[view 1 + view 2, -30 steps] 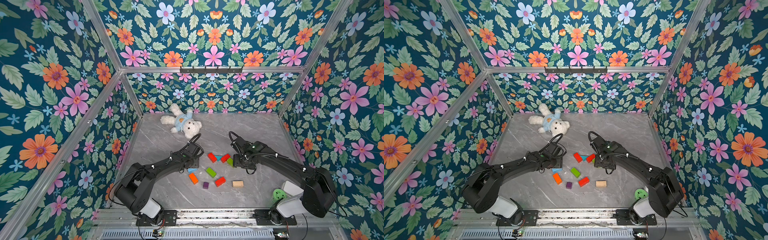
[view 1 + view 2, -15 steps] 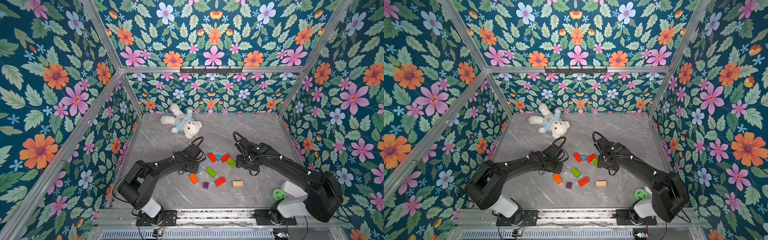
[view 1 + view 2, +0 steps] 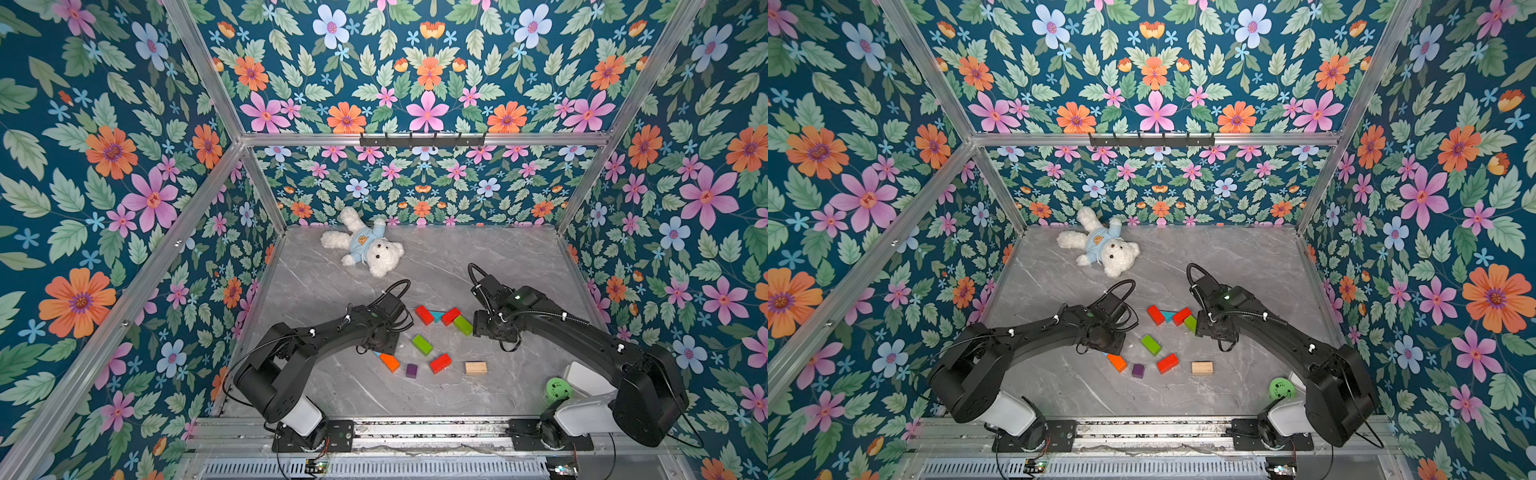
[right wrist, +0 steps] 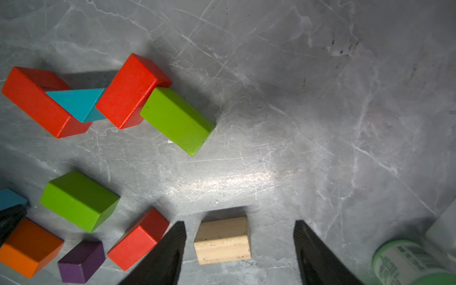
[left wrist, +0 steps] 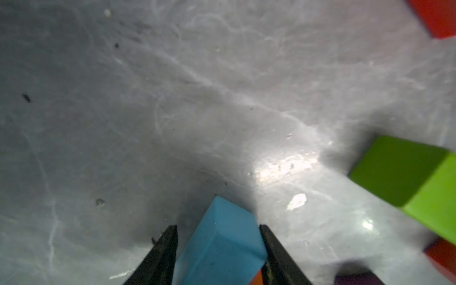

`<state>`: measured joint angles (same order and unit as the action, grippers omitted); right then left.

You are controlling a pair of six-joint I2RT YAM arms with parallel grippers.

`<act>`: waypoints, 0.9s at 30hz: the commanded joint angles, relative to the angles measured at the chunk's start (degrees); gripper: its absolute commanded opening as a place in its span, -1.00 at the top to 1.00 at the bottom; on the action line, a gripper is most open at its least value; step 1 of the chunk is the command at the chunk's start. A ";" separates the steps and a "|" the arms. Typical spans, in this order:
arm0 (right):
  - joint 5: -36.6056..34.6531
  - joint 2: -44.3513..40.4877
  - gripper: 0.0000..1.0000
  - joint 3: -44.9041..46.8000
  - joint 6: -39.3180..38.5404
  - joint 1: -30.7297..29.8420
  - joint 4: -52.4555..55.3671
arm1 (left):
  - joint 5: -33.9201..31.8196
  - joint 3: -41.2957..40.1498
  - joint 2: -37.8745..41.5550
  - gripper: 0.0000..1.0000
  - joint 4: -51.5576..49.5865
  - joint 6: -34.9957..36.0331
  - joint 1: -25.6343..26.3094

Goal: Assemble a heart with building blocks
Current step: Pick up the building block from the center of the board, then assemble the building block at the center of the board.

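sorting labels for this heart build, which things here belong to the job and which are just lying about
For the job: three red bricks, two green bricks, teal triangle, light blue brick, orange brick, purple cube, plain-wood brick.

Lying about: white teddy bear, green ball.
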<state>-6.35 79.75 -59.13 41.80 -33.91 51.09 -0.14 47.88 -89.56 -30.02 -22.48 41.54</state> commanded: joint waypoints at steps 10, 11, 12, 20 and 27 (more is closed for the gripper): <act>-0.33 -0.72 -0.23 0.14 0.30 0.51 -0.07 | -3.63 7.20 -2.30 0.68 0.85 2.67 -0.06; -0.24 -0.76 -0.23 0.16 0.38 0.61 -0.20 | -3.63 8.59 -4.09 0.72 1.14 3.55 -0.11; -0.24 -0.81 -0.22 0.23 0.38 0.69 -0.29 | -3.49 9.71 -5.81 0.74 1.34 4.11 -0.08; -0.31 -1.53 -0.22 1.29 0.44 1.24 -0.39 | 0.02 16.36 -13.34 0.12 1.48 7.17 1.41; -0.15 -2.04 -0.20 1.77 0.47 1.46 -0.72 | -2.18 15.98 -12.22 0.28 -2.32 9.96 2.68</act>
<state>-6.13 78.15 -57.58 41.80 -32.51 50.04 -0.38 64.10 -102.06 -28.97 -14.87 43.99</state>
